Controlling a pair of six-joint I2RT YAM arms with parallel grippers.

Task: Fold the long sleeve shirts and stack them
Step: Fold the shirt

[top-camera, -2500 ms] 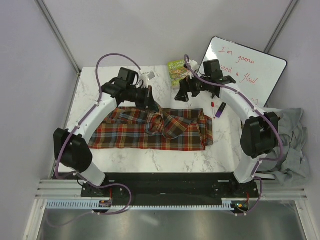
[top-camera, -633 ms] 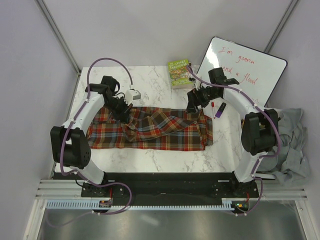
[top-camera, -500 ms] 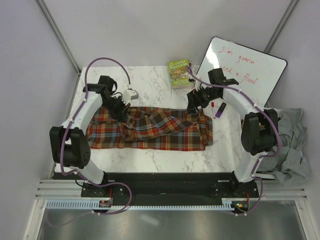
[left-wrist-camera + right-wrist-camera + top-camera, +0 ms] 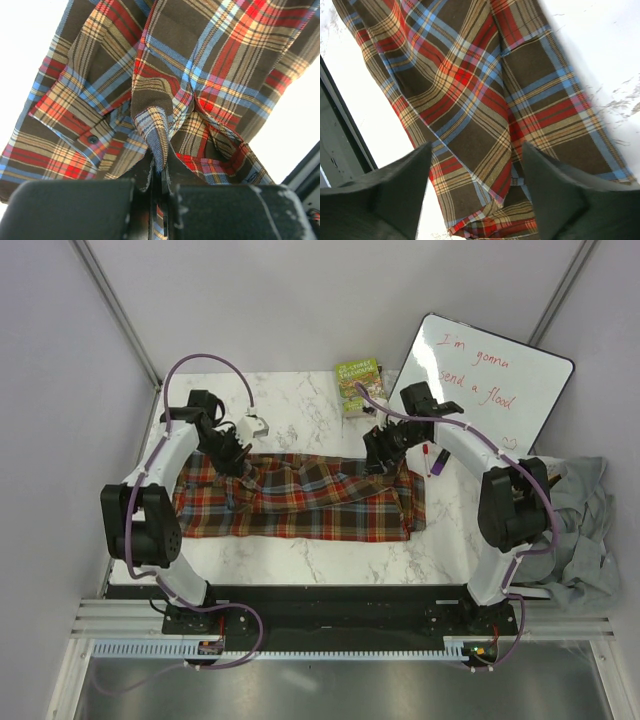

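Folding judged in hand: red-orange, brown and blue plaid flannel shirt (image 4: 310,502) is spread across white marble table (image 4: 300,410), a fold pinched by left end effector (image 4: 240,468). Right end effector (image 4: 378,460) is held spread, empty; the shirt's right end likely to be gripped next.

We read one handwritten message, in red marker on the whiteboard (image 4: 490,380) leaning at the far right of the surface: "I'm gonna" on the upper line and "send a flood" on the line below, the writing slanting with the tilted board. The green book (image 4: 357,386) lying on the surface just left of the board carries pale lettering on its cover, but we find it too small to make out
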